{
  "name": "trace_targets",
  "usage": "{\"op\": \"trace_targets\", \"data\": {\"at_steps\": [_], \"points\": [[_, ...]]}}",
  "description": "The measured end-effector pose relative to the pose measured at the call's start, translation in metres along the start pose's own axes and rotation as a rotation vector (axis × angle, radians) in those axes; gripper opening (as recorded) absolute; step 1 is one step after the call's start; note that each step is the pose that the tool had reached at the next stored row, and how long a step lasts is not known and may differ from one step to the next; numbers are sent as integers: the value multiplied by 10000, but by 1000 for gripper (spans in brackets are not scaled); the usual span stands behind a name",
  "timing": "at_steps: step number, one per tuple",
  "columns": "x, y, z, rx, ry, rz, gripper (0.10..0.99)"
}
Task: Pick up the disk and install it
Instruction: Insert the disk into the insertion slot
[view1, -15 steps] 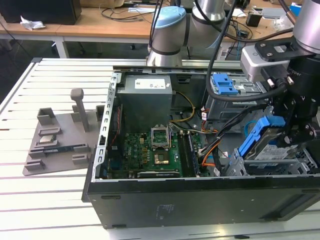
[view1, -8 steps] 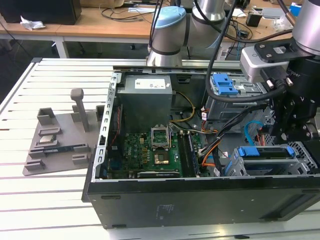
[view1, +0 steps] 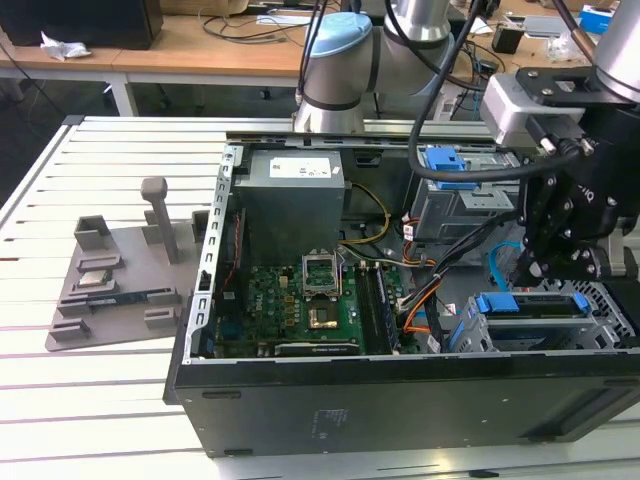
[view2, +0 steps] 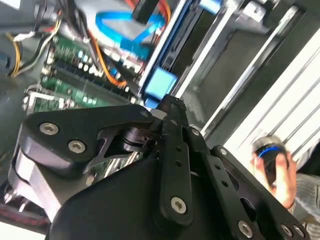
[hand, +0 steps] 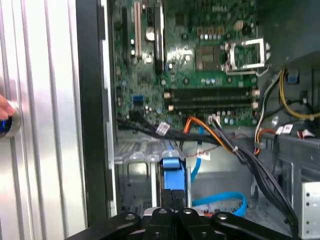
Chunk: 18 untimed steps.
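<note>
Your gripper (view1: 532, 262) hangs at the exterior view's right, fingers together, just above the disk (view1: 530, 305) seated in its bay (view1: 610, 322).

1. Gripper (hand: 172, 200) in the first wrist view: the picture's edge chops off the linkage, and the two fingertips look pressed together over a blue tab (hand: 171, 164). Can't tell if anything's pinched between them.
2. The disk (view1: 530, 305) in the exterior view sits edge-on in the drive cage (view1: 610, 320), so its label is hidden, but the arm covers none of it.
3. Second wrist view: a blurry hand (view2: 274, 170) at the edge is wrapped round something dark with a blue ring. No idea what it is.
4. Power supply (view1: 292, 195) blocks the motherboard's far end.
</note>
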<state>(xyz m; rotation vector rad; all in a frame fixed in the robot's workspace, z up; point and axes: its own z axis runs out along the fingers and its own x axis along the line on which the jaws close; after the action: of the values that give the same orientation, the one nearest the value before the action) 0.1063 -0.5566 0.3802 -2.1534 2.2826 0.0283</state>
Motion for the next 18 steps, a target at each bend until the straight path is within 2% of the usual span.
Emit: {"op": "trace_targets", "data": {"at_steps": [1, 2, 5, 7, 10, 13, 14, 15, 18], "points": [[0, -2, 1, -178, 11, 3, 106], [-1, -1, 1, -238, 15, 4, 106], [0, -4, 1, -242, 18, 4, 106], [-2, -46, 1, -243, 20, 4, 106], [-15, -211, 0, -276, 24, 4, 106], [-31, -447, 1, -310, 26, 5, 106], [-33, -490, 0, -312, 27, 4, 106], [-35, -512, 0, -312, 28, 3, 106], [-35, -516, 0, -313, 29, 6, 106]]}}
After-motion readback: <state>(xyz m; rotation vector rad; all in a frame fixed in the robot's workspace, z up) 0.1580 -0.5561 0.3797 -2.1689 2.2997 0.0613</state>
